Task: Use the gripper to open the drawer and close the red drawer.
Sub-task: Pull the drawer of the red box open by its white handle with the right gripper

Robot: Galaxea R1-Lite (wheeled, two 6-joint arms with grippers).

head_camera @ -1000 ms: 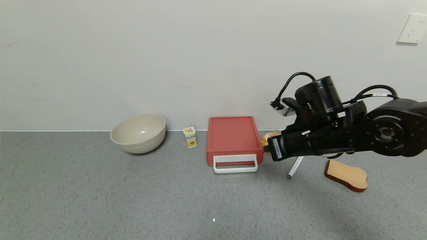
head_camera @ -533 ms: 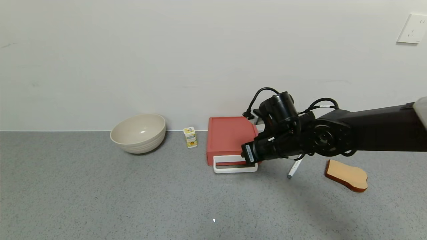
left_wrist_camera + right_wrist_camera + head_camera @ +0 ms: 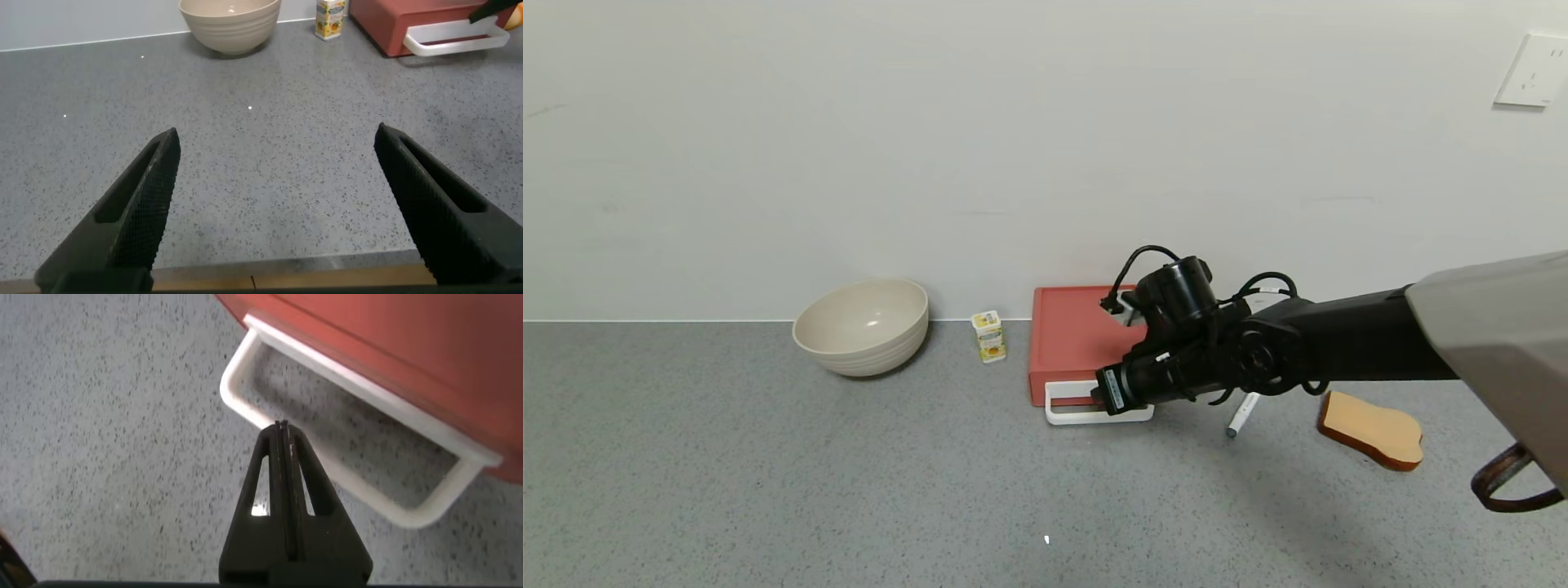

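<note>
Drawer (image 3: 1086, 335) handle (image 3: 1094, 412) facing robot

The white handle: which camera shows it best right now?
The right wrist view: the handle fills the picture, with the right gripper, fingers shut, at the loop's front bar. The head view shows the handle partly hidden by the arm. The left wrist view shows it small and far off.

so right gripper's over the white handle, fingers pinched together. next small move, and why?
Probably lower the right gripper so its shut tips drop inside the white rectangular loop handle, then pull toward the robot. The wrist view shows the tips just above the handle's front bar, not yet hooked, and the low red plastic drawer box looks closed. The left gripper sits open, parked well away.
</note>
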